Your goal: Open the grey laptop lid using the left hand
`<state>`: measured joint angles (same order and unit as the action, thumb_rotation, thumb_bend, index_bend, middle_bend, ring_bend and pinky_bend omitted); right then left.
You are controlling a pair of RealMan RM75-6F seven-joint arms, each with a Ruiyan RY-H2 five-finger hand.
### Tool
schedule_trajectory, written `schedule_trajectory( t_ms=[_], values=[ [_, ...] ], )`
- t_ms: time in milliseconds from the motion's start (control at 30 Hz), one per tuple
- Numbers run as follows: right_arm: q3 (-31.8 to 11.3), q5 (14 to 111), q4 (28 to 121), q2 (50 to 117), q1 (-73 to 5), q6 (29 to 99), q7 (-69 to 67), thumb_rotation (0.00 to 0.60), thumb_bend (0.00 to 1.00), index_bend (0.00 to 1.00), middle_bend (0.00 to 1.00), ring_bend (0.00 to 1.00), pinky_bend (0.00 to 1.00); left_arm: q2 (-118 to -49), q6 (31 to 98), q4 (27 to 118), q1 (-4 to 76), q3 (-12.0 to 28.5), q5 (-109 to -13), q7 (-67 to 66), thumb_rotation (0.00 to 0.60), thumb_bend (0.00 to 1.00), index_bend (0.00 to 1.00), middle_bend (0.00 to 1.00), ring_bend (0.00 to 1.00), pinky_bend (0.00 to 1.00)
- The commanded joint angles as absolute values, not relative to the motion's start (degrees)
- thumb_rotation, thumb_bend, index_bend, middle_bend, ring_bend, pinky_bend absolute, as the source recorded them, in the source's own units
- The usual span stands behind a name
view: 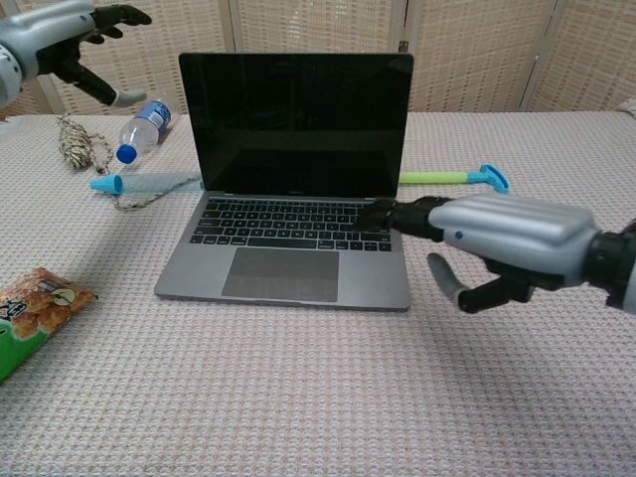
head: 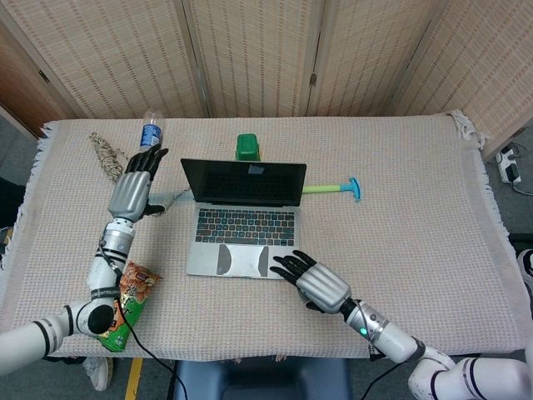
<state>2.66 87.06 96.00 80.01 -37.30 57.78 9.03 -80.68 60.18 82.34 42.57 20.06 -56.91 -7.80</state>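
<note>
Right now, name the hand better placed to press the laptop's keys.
Right. The right hand hovers open beside the keyboard; the left hand is off beyond the grey laptop, near the water bottle.

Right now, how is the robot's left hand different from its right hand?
The left hand hangs up beside the laptop's left side, near the water bottle; the right hand sits low at the laptop's front right corner. The left hand is further from the laptop. Both are silver with dark fingers, spread and holding nothing.
</note>
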Motion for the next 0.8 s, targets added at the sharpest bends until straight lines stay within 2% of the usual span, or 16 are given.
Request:
schedule_trajectory(
  t_ms=[33, 100, 167, 333, 533, 800],
  values=[
    [4.12, 87.86, 101.18, 72.93, -31.03, 66.77, 13.81, 0.6, 0.84, 0.0, 0.0, 0.08, 0.0, -75.45, 65.47, 89.4, 36.13, 16.37, -59.99, -5.68, 0.6, 0.42, 0.0, 0.02, 0.0, 0.0],
    [4.58, 87.79, 102.62, 70.26, -28.05, 71.05, 15.8, 0.6, 0.69, 0.0, 0.0, 0.08, 0.0, -73.69, 68.28, 91.73, 33.09, 14.24, -62.76, -4.43, 0.6, 0.43, 0.01, 0.03, 0.0, 0.0],
    [5.01, 87.71, 103.66, 68.37, -25.61, 74.28, 16.92, 0.6, 0.65, 0.0, 0.0, 0.08, 0.0, -72.31, 70.57, 93.0, 30.68, 12.22, -65.53, -3.66, 0.6, 0.43, 0.03, 0.04, 0.0, 0.0],
    [6.31, 88.02, 103.8, 64.52, -19.41, 81.62, 17.97, 0.6, 0.64, 0.0, 0.0, 0.08, 0.0, -68.83, 76.84, 95.55, 23.88, 7.23, -71.81, -0.45, 0.6, 0.43, 0.07, 0.06, 0.0, 0.0],
    [7.48, 88.62, 100.88, 62.03, -13.31, 87.5, 10.96, 0.6, 0.64, 0.0, 0.0, 0.07, 0.0, -65.75, 83.03, 97.88, 16.35, 2.31, -74.94, -0.34, 0.6, 0.43, 0.07, 0.06, 0.0, 0.0],
    [7.37, 90.51, 96.22, 63.18, -7.63, 92.84, 3.36, 0.6, 0.64, 0.0, 0.0, 0.07, 0.0, -65.0, 89.47, 99.14, 9.25, -0.53, -77.95, 1.19, 0.6, 0.43, 0.07, 0.06, 0.0, 0.0]
  ],
)
